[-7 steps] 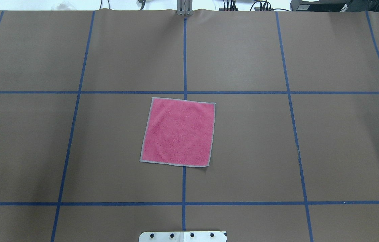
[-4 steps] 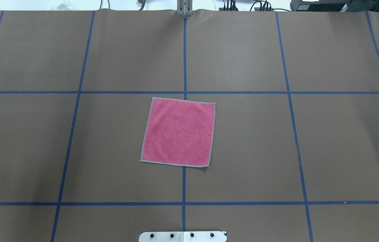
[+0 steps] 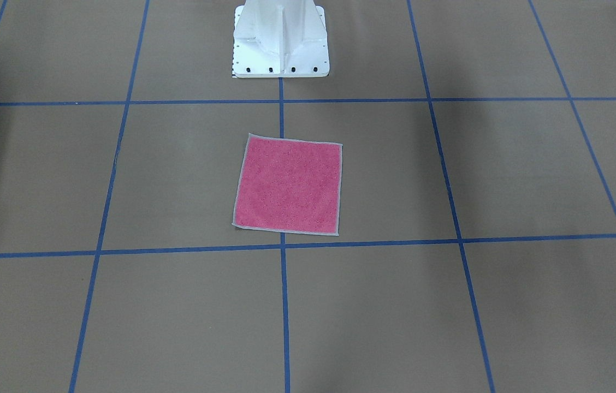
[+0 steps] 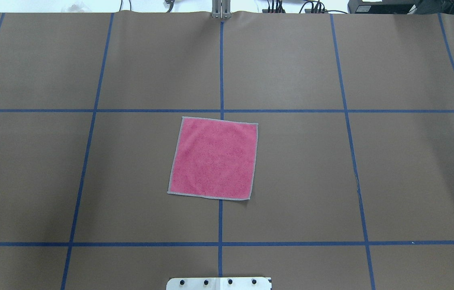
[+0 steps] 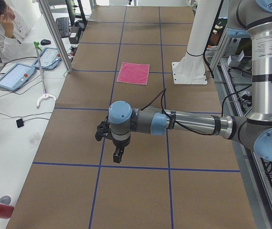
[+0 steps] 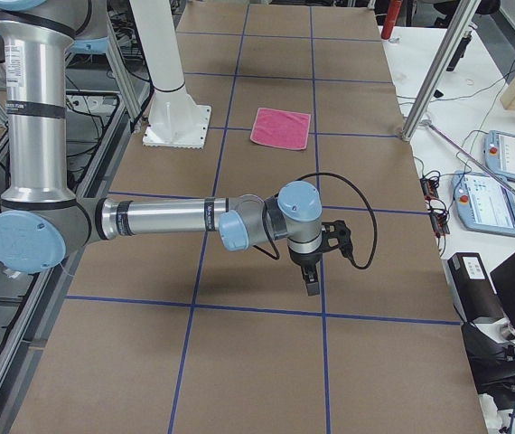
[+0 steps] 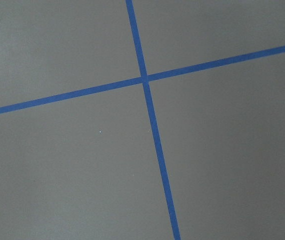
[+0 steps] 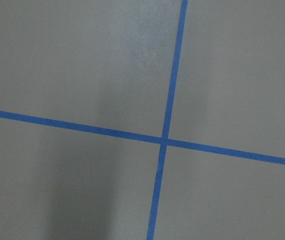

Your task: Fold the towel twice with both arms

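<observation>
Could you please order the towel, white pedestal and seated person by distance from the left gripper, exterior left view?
1. The towel, straight ahead of the left gripper.
2. The white pedestal, toward the robot's side.
3. The seated person, far corner.

table (image 4: 331,169): brown cover, blue tape (image 4: 221,68) grid on it. towel (image 4: 213,158) lies flat and unfolded, pink face up, slightly skewed, straddling the centre tape line. white pedestal (image 3: 280,49) bolted down on the robot side, on the same line.
</observation>
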`<move>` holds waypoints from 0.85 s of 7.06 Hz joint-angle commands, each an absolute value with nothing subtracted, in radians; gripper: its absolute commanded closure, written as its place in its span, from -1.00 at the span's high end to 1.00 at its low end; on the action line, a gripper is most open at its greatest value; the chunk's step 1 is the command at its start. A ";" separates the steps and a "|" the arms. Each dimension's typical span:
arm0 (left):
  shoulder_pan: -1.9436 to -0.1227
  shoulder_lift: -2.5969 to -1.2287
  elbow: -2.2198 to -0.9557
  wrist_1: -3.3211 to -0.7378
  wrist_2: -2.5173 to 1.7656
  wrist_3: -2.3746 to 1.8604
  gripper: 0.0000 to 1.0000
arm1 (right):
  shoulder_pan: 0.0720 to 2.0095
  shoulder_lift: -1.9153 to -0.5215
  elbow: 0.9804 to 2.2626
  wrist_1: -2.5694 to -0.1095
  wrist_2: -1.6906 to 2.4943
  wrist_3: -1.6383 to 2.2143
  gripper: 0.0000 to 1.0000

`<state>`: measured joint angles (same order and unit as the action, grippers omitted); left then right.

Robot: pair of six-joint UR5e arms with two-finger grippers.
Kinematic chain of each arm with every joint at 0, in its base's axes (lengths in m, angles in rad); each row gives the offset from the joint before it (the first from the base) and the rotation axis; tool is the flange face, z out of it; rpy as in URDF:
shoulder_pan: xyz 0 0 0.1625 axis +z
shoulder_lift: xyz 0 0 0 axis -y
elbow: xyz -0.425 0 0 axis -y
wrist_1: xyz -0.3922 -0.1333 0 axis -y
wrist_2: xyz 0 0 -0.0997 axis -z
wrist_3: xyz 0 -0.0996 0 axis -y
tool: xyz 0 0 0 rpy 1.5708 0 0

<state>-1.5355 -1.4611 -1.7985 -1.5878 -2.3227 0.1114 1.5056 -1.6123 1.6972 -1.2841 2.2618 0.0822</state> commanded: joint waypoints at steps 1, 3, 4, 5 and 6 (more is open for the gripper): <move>-1.537 -1.491 -1.824 -1.591 -2.329 0.109 1.00 | 1.506 -1.612 1.694 -1.161 2.209 0.100 0.99; -1.537 -1.540 -1.822 -1.624 -2.324 0.109 1.00 | 1.506 -1.618 1.689 -1.152 2.223 0.172 0.99; -1.537 -1.593 -1.792 -1.653 -2.322 0.085 1.00 | 1.506 -1.620 1.690 -1.144 2.220 0.169 0.99; -1.537 -1.607 -1.798 -1.660 -2.324 0.063 1.00 | 1.506 -1.624 1.687 -1.140 2.220 0.170 0.99; -1.537 -1.611 -1.789 -1.721 -2.325 0.063 1.00 | 1.506 -1.623 1.681 -1.140 2.221 0.173 0.99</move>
<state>-1.5370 -1.5962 -1.7973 -1.6669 -2.3241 0.0730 1.5064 -1.6222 1.6868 -1.1426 2.2202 0.1696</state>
